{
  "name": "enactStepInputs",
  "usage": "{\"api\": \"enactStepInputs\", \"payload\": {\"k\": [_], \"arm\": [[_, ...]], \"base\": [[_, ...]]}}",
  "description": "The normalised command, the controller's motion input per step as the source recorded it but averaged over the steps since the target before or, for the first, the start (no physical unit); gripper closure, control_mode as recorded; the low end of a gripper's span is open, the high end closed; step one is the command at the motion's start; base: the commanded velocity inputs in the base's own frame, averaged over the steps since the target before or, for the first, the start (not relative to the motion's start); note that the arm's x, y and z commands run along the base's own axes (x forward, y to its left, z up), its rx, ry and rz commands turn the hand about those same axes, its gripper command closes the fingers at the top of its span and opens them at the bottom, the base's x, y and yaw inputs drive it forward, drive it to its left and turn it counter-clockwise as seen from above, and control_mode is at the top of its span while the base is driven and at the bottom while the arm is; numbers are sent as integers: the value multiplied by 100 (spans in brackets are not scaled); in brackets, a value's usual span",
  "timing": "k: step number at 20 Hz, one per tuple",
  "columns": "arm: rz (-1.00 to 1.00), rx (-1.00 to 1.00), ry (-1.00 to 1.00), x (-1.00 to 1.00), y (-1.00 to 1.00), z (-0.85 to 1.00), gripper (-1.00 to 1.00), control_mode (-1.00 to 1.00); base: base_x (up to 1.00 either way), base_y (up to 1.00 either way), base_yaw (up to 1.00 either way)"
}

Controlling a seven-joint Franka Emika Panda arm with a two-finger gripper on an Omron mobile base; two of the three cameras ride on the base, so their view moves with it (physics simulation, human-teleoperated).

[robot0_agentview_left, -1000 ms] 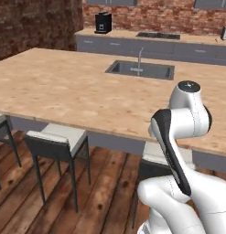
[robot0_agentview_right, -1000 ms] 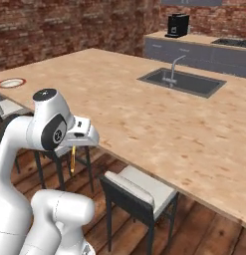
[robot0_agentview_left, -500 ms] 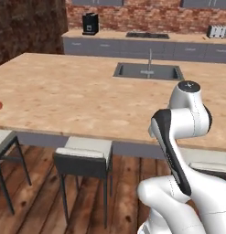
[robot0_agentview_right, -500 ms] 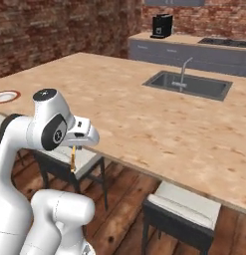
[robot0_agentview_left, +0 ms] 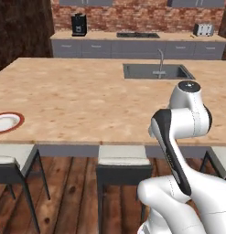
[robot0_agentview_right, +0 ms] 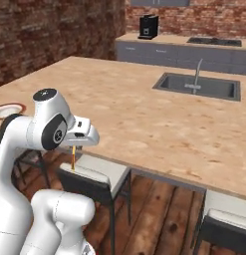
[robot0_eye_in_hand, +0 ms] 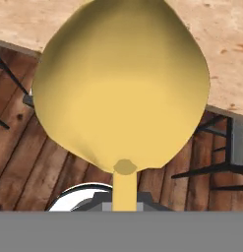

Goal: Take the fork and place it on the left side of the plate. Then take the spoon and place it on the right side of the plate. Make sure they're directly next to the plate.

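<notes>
The spoon [robot0_eye_in_hand: 120, 93] is in the tool [robot0_agentview_right: 74, 146], whose jaws are clamped narrowly on the handle; the hand view looks straight along it, so the round yellow-gold bowl swells close in front of the lens with the thin neck [robot0_eye_in_hand: 124, 189] running back toward the fingers. In the right base view the orange handle [robot0_agentview_right: 73, 160] hangs down below the tool, off the near edge of the table [robot0_agentview_right: 144, 114] and above a stool [robot0_agentview_right: 97, 172]. As a judgement, the spoon is light, stiff and smooth, so it may pivot or slip in a pinch on so slim a stem; a hold near the middle of the handle would keep the bowl from swinging, and setting it down flat and low should stop it skidding on the wood. The plate [robot0_agentview_left: 5, 122] sits at the near left edge of the table in the left base view, red rim around a white centre, well apart from the arm; the right base view shows a part of it [robot0_agentview_right: 9, 109] beside the robot's shoulder. The fork cannot be made out beside it at this size. Judging by what is held, the spoon step is in hand, and the carry to the plate's right side is not yet finished.
</notes>
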Motion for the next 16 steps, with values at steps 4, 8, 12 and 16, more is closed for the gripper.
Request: {"api": "enactStepInputs", "payload": {"k": [4,8,12,16], "arm": [[0,0,0,0,0,0,100,100],[0,0,0,0,0,0,100,100],[0,0,0,0,0,0,100,100],[0,0,0,0,0,0,100,100]], "base": [[47,100,-29],[46,100,-29],[44,100,-29],[43,100,-30]]}}
